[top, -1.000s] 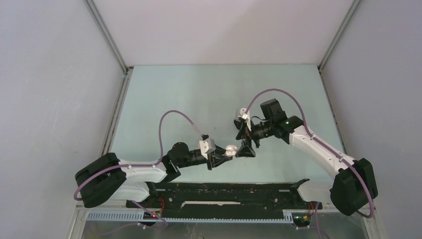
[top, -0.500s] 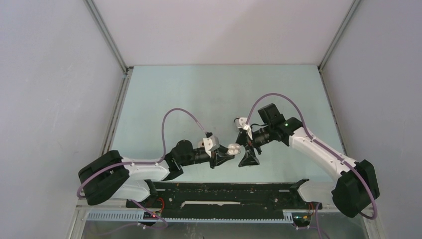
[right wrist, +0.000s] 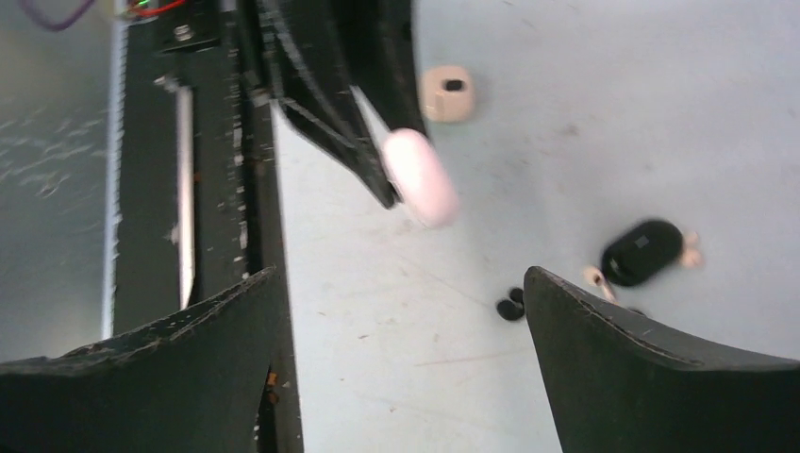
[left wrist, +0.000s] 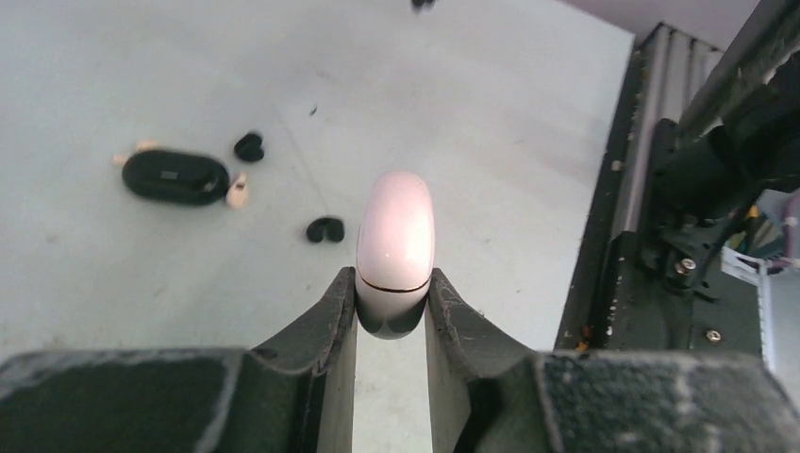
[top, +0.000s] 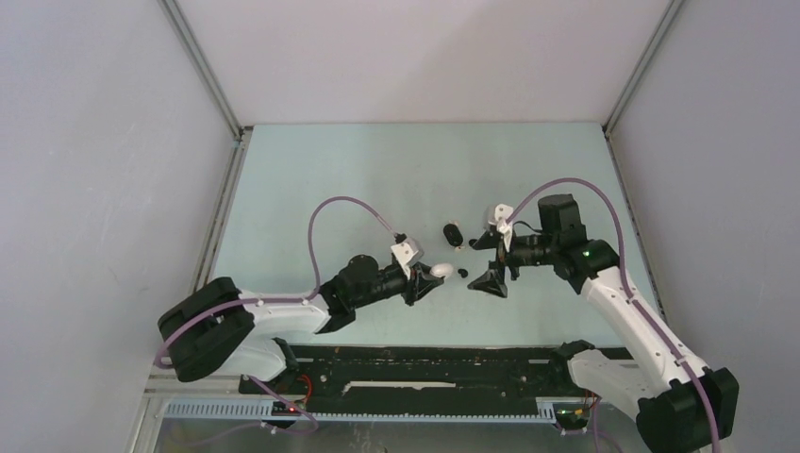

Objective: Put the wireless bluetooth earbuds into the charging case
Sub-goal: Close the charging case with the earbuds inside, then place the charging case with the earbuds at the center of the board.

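Left wrist view gives the clearest read on progress. The left gripper (left wrist: 391, 283) is clenched on the lower end of a white case (left wrist: 395, 241), holding it up off the table (left wrist: 491, 113) with the rounded end pointing away. A thin seam runs across the case and its lid looks closed, so I cannot tell whether anything sits inside.

Out on the table lies a black case (left wrist: 175, 176), flat and apparently closed too. A pale earbud (left wrist: 237, 192) lies just beside one end of it and a second pale earbud (left wrist: 132, 155) just beside the other end; whether they touch it I cannot tell. A black earbud (left wrist: 249, 146) rests near the black case, and a second black earbud (left wrist: 325, 229) lies further off, between that case and the held white one.

The right gripper (right wrist: 401, 288) hangs released, its jaws spread wide and empty, facing the white case from a short way off.

As I judge it, most of the job is done. Four buds lie loose, none is visibly seated, and both cases look closed. The white case, just shut, must be set down, and the loose buds can stay where they lie.
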